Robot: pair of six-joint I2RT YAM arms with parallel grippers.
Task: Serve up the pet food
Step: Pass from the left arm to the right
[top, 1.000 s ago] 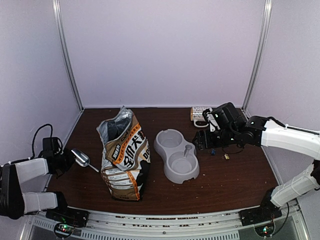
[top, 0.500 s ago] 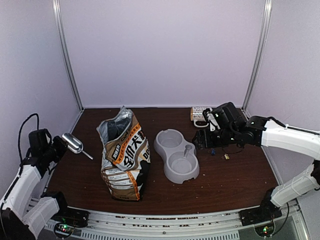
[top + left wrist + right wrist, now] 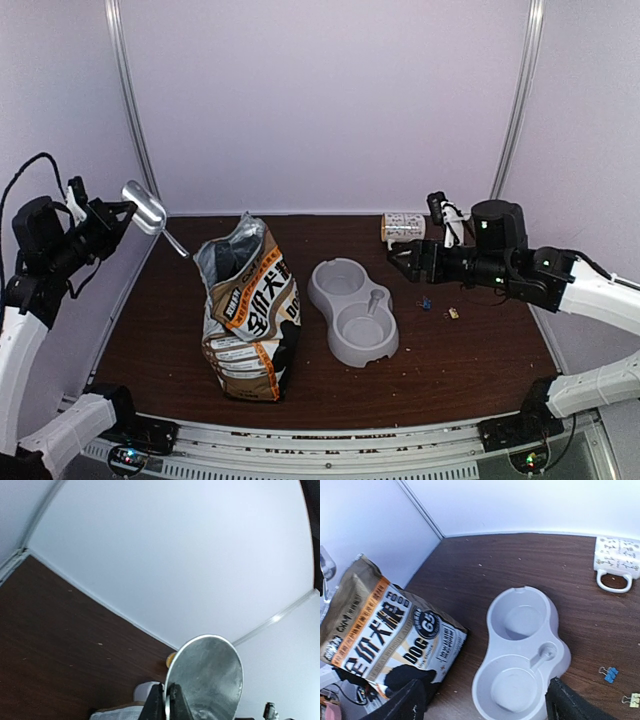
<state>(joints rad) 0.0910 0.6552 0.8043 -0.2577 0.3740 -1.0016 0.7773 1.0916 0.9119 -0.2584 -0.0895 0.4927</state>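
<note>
- Left claw (image 3: 118, 213) clamped tight on one metal scoop (image 3: 145, 210), high above the surface's (image 3: 450, 360) far left corner.
- Right claw (image 3: 400, 256) gapes wide, holding nothing.
- One bag (image 3: 248, 310), one double bowl (image 3: 492, 612), one mug (image 3: 615, 560), two clips (image 3: 608, 673).
- Pet food hidden; cannot tell where.

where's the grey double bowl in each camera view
Top external: grey double bowl mid-table, just right of the dog food bag.
Left wrist: partly visible at the bottom, just left of the scoop.
Right wrist: bowl at lower centre, bag at left.
Shared landmark: the bag, in the top external and right wrist views.
</note>
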